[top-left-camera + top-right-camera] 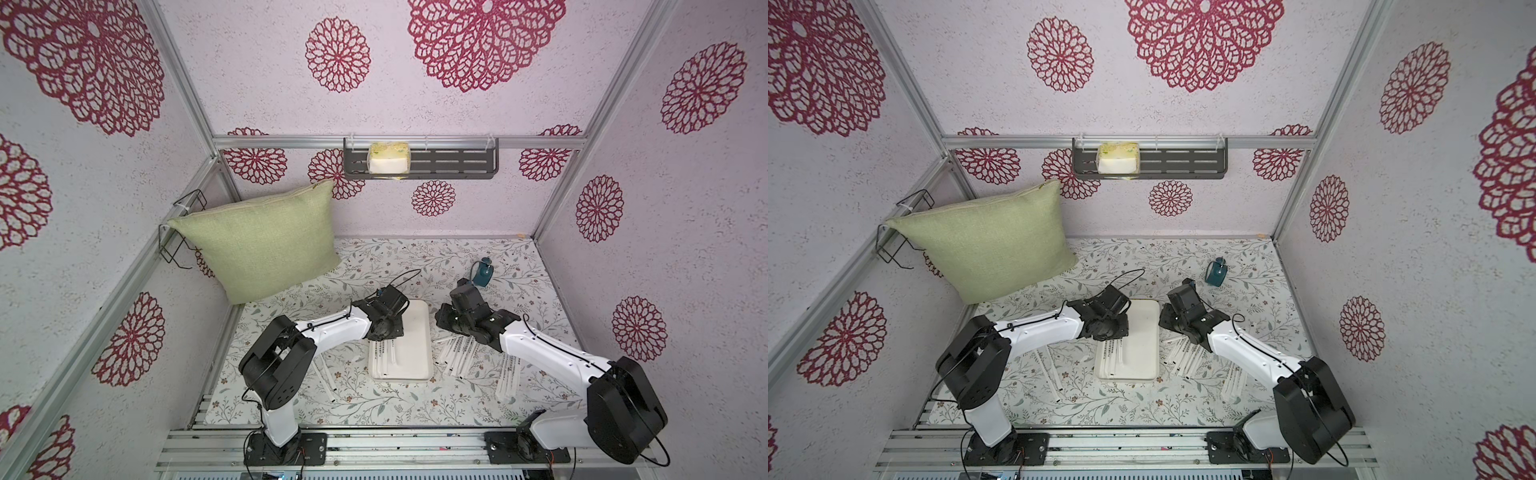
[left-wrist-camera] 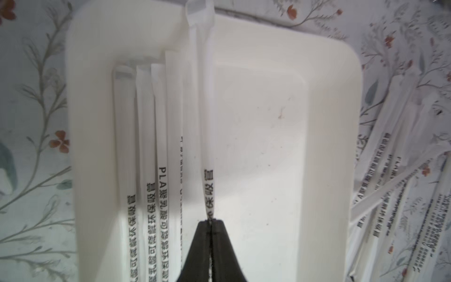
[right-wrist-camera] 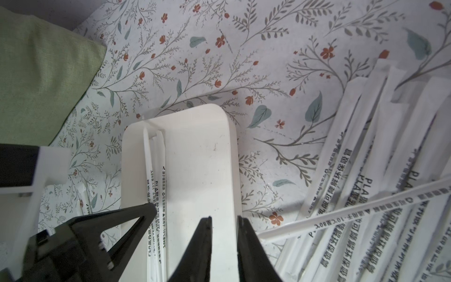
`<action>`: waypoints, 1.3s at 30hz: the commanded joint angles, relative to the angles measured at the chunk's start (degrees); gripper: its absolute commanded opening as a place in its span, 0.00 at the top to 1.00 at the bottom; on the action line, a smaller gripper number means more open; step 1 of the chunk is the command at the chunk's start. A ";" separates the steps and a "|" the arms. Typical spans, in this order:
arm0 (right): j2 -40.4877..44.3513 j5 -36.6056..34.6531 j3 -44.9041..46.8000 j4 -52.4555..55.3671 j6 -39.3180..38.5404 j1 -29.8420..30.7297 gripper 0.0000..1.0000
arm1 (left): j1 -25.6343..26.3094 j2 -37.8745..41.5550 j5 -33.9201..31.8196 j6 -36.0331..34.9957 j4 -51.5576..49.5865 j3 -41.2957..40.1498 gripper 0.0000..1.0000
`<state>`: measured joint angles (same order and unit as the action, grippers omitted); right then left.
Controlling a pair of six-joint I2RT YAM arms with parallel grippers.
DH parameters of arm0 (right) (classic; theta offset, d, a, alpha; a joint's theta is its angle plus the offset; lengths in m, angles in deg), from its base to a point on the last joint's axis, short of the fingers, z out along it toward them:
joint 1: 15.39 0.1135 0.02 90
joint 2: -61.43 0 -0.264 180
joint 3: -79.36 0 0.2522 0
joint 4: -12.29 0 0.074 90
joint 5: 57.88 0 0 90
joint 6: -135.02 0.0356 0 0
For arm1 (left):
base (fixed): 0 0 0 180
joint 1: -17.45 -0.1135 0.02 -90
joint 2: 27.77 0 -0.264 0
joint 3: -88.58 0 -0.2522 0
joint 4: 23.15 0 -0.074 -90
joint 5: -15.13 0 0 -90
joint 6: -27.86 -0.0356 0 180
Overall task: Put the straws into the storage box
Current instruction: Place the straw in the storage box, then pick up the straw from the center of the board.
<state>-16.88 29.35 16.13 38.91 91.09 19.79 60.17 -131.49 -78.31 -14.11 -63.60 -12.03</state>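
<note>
black shoulder joints of the left arm and right arm sit nearest in both top views. past them the white storage box lies on the floral desk between the two wrists. the left end effector hangs over the box's left half, above a few straws lying lengthwise inside. the right end effector sits just right of the box, over a loose pile of straws on the desk. more straws lie left of the box.

left wrist view: the left end effector is pinched tight on one wrapped straw that runs along the box toward its far rim. beside it, several straws lie flat in the box.

right wrist view: the right end effector has its fingers slightly apart with nothing between them, over the box's edge. the loose pile lies to one side, and a green cushion lies beyond.
</note>
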 commanded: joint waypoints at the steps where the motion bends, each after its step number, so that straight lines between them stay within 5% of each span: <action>1: 0.56 0.71 0.34 -0.66 -0.82 0.19 0.75 | 0.60 -0.76 1.16 -1.68 1.09 0.27 0.93; 15: -0.73 1.45 0.09 -1.38 -0.80 0.11 0.75 | 0.57 -4.08 -0.50 -1.45 -0.90 0.68 0.82; 27: 2.38 -1.45 0.99 3.78 -1.06 -2.30 0.74 | 0.52 3.28 -2.09 -2.21 -4.14 3.24 0.74; 34: 8.50 -5.65 5.11 14.24 -1.24 -8.33 0.68 | 0.57 14.13 -5.50 -7.20 -7.05 4.52 0.54; 39: 13.32 -3.83 10.94 15.77 -2.94 -15.32 0.68 | -3.42 21.75 -10.53 -11.61 -5.32 -3.30 0.37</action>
<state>-5.38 26.27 25.44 51.20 90.28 6.77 59.47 -111.80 -85.33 -22.02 -68.06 -10.96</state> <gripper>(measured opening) 0.319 0.616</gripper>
